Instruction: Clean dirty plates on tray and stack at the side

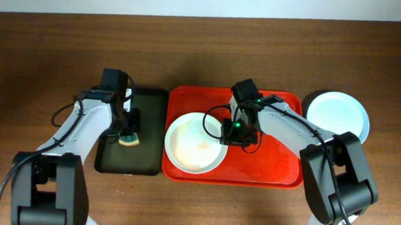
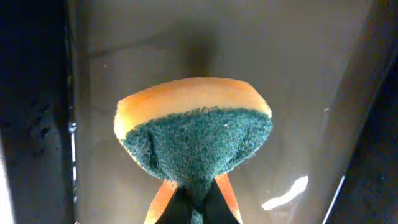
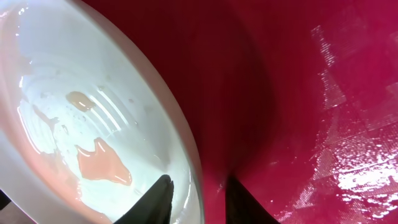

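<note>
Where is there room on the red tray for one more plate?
The right half of the red tray is bare, between the right gripper and the tray's right rim. The left half is crowded: a plate fills it, the gripper open astride its rim. The left gripper pinches a sponge over the green tray.

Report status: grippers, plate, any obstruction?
Left gripper shut on sponge, over green tray. Right gripper open, astride plate rim on red tray. Plate smeared. Nothing in the way.

Dark wooden table [image 1: 37, 47], pale wall [image 1: 193, 0]
</note>
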{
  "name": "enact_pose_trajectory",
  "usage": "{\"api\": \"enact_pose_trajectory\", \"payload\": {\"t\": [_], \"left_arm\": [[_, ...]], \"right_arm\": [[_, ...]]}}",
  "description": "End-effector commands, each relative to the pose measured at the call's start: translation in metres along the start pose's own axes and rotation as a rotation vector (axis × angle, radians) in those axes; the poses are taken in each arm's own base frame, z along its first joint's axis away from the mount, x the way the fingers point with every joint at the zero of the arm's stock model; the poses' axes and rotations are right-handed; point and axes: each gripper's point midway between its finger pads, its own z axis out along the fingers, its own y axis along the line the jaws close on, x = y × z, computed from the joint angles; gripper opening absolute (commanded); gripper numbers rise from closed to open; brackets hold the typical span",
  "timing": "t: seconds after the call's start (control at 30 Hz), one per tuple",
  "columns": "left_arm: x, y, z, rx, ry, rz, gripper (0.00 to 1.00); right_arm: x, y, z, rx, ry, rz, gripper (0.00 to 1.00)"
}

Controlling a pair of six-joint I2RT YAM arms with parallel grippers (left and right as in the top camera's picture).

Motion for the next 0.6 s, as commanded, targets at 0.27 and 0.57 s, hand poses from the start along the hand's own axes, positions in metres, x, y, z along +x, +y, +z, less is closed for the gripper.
{"api": "enact_pose_trajectory", "payload": {"t": [0.27, 0.57], "left_arm": [[-0.047, -0.016, -0.117, 0.163, -0.277, -0.033, 0.99], [-0.047, 0.043, -0.178, 0.115, -0.456, -0.222, 0.99]], "right_arm": [[0.003, 0.002, 0.0, 0.006, 0.002, -0.006, 0.37], [0.001, -0.001, 0.002, 0.056, -0.02, -0.026, 0.38]]}}
